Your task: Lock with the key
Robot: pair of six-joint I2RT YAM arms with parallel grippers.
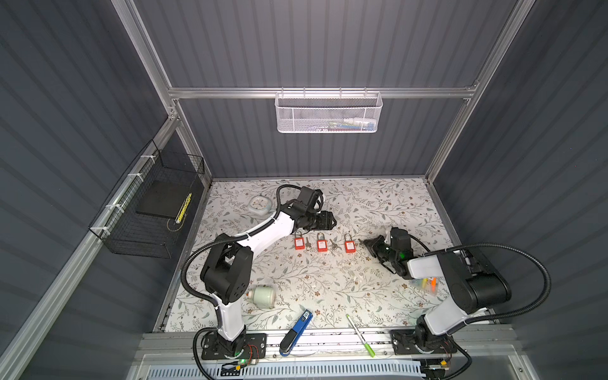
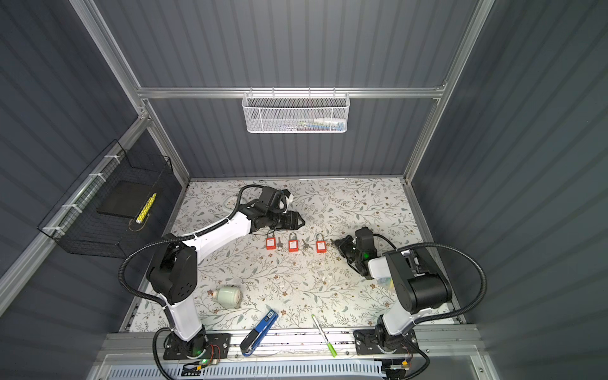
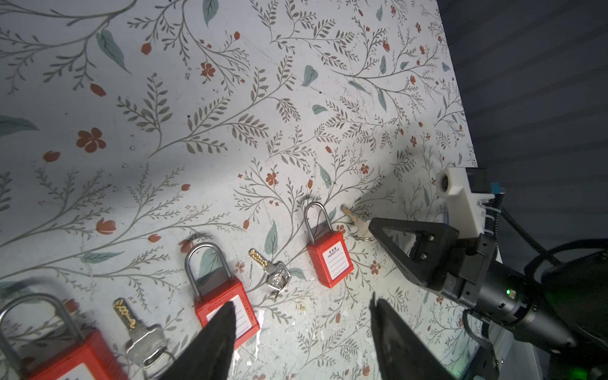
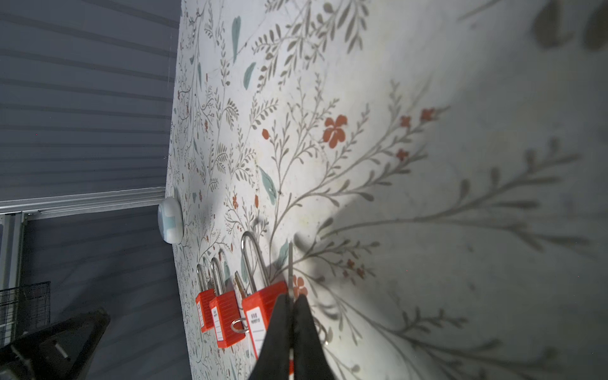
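**Gripper state**

- The right gripper [image 4: 291,301] is fully closed. Its two black fingertips pinch the held key [image 4: 291,263], which is seen edge-on with the blade projecting beyond the tips.
- In the left wrist view, the right gripper [image 3: 373,227] grips this key [image 3: 353,218] by its silver head. A small split ring hangs below.
- The left gripper [image 3: 302,304] stands partly open with its tapered black fingers [image 3: 227,316] well apart. It holds nothing.
- In both top views the left gripper [image 1: 332,221] sits on the far side of the middle padlock [image 1: 322,245], clear of it.

**Location of task items**

- The middle padlock [image 3: 235,294] is the centre of a row of three.
- The left-hand padlock [image 1: 299,243] lies near it on one side and the right-hand padlock [image 1: 349,246] near it on the other.
- The held key [image 1: 361,242] is just beyond the right-hand padlock, on the side away from the middle padlock.
- One spare key [image 3: 273,273] lies between the middle and right-hand padlocks.
- A second spare key [image 3: 141,335] lies between the middle and left-hand padlocks.

**Markings**

- The right-hand padlock [image 3: 330,260] has a white label reading "PROPERTY OF" above ruled lines. The smaller characters above that text are not legible.
- The raised lettering on the middle padlock cannot be read.

**Materials and shapes**

- Padlock bodies are red, rectangular and ribbed at the sides. Shackles are tall arches of bare metal.
- Spare keys have silver heads and brass-coloured toothed blades.
- The padlocks and spare keys lie flat on the table cover [image 3: 197,98], which is pale, floral-printed and scuffed.
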